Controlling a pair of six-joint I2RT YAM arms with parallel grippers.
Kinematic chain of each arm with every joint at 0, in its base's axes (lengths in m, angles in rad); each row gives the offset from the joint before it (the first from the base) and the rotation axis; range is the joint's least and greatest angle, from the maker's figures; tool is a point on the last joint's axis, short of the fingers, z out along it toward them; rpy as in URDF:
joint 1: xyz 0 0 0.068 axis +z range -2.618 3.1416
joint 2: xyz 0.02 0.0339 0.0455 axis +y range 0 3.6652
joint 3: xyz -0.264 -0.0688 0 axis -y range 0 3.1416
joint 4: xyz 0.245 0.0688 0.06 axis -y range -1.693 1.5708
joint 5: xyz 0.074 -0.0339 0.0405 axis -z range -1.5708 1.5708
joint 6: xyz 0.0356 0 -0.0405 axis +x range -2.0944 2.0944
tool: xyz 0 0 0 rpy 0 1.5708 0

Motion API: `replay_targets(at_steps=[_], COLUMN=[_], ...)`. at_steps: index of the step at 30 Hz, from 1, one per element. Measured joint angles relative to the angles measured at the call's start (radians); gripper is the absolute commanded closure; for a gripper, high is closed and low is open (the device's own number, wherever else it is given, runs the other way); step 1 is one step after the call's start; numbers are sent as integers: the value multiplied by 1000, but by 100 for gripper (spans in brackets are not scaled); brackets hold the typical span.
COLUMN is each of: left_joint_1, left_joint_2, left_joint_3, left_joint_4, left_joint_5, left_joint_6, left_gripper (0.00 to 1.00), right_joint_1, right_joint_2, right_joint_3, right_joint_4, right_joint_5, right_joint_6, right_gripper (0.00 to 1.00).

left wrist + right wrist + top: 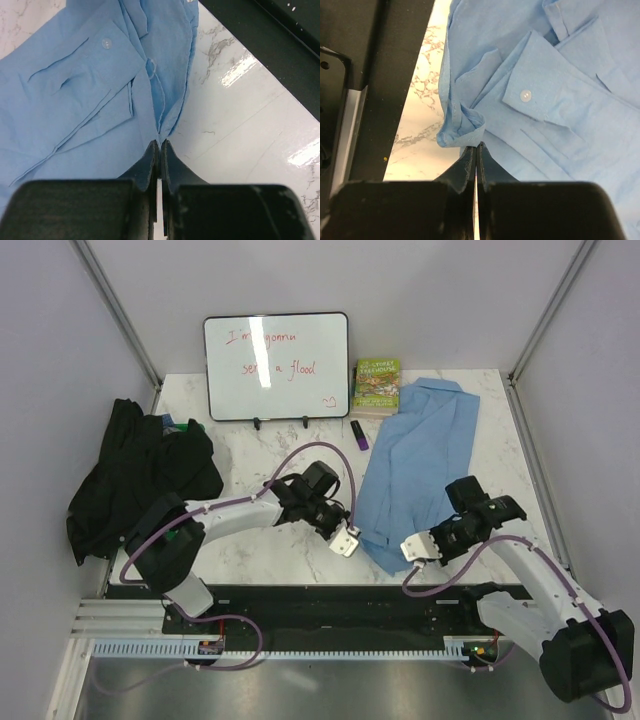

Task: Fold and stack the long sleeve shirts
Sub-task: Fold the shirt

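Your left end effector (160, 145) and right end effector (476, 146) each pinch the near hem of the light blue shirt (420, 455); the black shirt (140, 475) lies well left of it.

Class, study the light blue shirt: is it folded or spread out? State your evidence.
Folded lengthwise: the light blue shirt lies as a narrow strip, with a buttoned cuff laid over its body.

White marble table (260, 540), light blue shirt (420, 455) flat right of centre, black shirt (140, 475) heaped at left edge, whiteboard (277, 365) far middle, green book (377, 387) and purple marker (358, 434) beside it
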Motion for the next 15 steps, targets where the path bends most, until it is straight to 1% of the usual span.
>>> replay_targets(at_steps=[7, 12, 15], left_joint_1=[7, 27, 43], left_joint_2=[-20, -19, -3], left_joint_3=[21, 88, 143], left_joint_4=[-6, -7, -11], left_joint_5=[1, 8, 15], left_joint_6=[-35, -72, -83], left_gripper=[98, 98, 98], right_joint_1=[-116, -170, -207], right_joint_2=[-16, -47, -39], right_joint_3=[39, 61, 85], right_joint_4=[-66, -120, -134], right_joint_5=[-3, -14, -27], right_joint_6=[6, 4, 2], right_gripper=[100, 100, 100])
